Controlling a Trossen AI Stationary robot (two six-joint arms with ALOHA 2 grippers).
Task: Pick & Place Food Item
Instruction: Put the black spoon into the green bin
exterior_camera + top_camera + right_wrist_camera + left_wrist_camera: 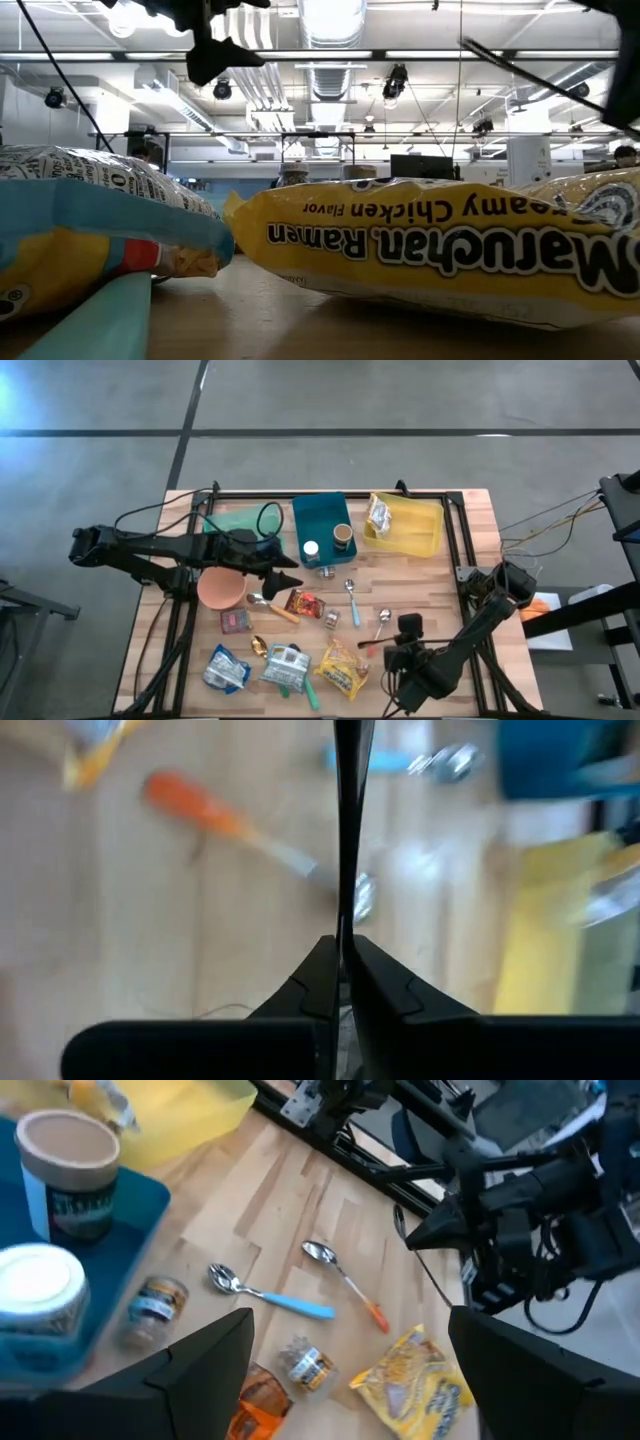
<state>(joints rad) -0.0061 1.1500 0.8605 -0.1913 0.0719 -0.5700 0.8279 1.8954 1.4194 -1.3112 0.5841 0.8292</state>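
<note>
Hovering: right gripper [398, 639] pinched closed on a thin black utensil near table [470, 540] front edge, left gripper [292, 582] spread wide mid-table; next, pick a food item.

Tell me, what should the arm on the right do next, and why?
Probably open its fingers first. The right gripper is shut on a thin black utensil, poised above the orange-handled spoon with the yellow ramen packet nearby, so it cannot pick any food until they part. The left gripper waits open.

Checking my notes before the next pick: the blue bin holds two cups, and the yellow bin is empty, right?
Not quite. The blue bin does hold two cups, but the yellow bin isn't empty: the high view shows a food packet lying in it.
</note>
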